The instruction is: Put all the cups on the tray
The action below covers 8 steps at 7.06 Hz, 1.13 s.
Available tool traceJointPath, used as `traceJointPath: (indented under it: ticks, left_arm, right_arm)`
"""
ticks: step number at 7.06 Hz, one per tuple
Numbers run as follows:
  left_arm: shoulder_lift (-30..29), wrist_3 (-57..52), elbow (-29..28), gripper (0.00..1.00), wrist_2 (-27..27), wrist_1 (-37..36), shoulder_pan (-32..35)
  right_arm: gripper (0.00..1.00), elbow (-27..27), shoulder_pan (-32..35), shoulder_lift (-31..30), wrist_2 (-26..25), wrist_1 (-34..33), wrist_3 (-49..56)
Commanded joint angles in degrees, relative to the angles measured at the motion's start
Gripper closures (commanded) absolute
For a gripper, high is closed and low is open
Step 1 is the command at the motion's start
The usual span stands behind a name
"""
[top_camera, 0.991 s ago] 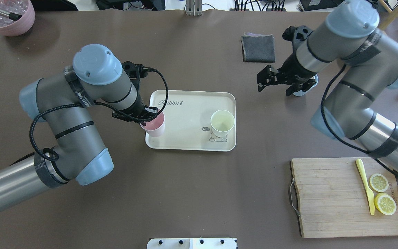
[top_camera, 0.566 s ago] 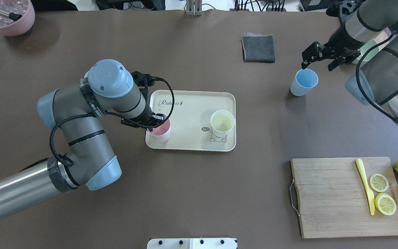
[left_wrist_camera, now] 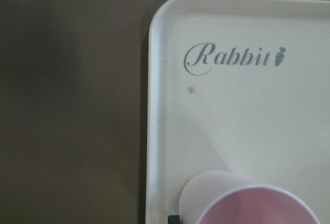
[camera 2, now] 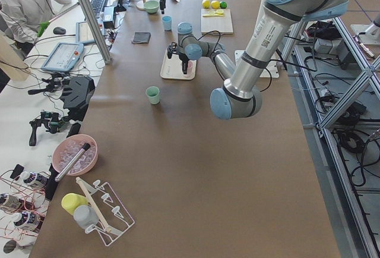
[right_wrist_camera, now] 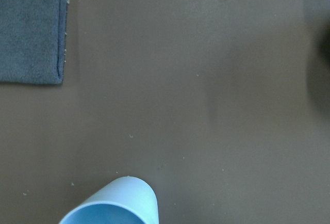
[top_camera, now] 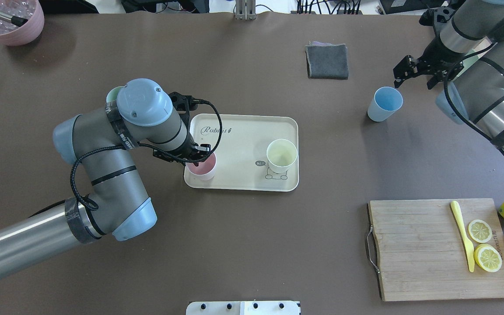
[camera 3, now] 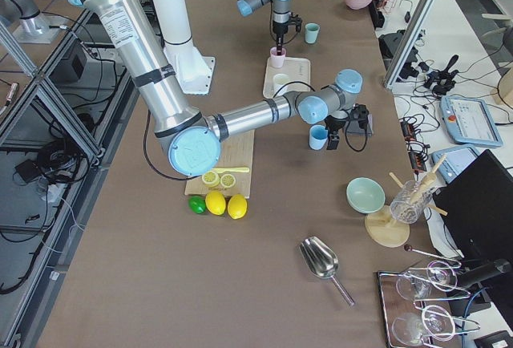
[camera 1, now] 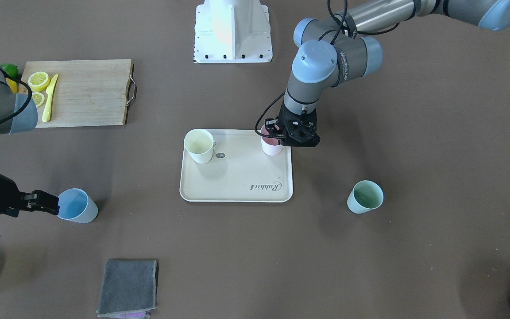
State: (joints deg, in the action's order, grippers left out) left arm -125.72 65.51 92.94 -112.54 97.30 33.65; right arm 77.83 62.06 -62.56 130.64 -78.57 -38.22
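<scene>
Nearest the robot, off the near-right corner of the tray [top_camera: 239, 135], a wooden cutting board [top_camera: 418, 249] is laid on the brown surface [top_camera: 252, 245]. Two lemon halves [top_camera: 479, 231] and a yellow plastic knife [top_camera: 463, 236] are laid on it.

On the tray itself two cups are stood upright. The pink cup [top_camera: 204, 167] is in the near-left corner, and the pale yellow cup [top_camera: 281, 155] is towards the near-right corner, over the bear drawing. The pink cup's rim is being let go by the left claw [top_camera: 194, 156]; one finger is seen at the outside of the cup's wall in the left wrist view.

The other two cups are found off the tray, on the surface. The mint green cup [camera 1: 365, 197] is stood to the left of the tray's far-left corner, apart from it. The light blue cup [top_camera: 385, 103] is stood to the right of the tray, about level with its far edge and well apart.

The right claw [top_camera: 414, 76] is held just beyond the light blue cup, with its fingers spread and nothing between them. Whether a finger touches the cup cannot be told.

Farther out, beyond the tray's far-right corner, a folded grey cloth [top_camera: 327, 61] is laid flat.
</scene>
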Motion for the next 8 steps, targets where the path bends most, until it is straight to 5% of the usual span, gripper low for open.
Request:
traceJointPath:
  ticks: [1, 2, 4, 8]
  left_arm:
    - [0.12, -0.56, 1.71, 0.02, -0.66, -0.44, 2.97]
    - [0.3, -2.13, 1.72, 0.02, -2.66, -0.61, 5.52]
    - [1.17, -9.67, 1.54, 0.02, -6.02, -2.1, 11.84]
    - [4.52, -31.12, -5.81, 0.02, -6.11, -1.94, 20.99]
  right_arm:
    - [0.0, -0.92, -2.98, 0.42, 0.06, 0.09, -1.32]
    - [0.03, -0.92, -4.04, 0.25, -0.03, 0.09, -1.5]
    - [1.0, -1.36, -4.58, -0.19, -0.3, 0.09, -1.42]
    - [1.0, 0.3, -10.1, 10.5, 0.32, 0.0, -20.96]
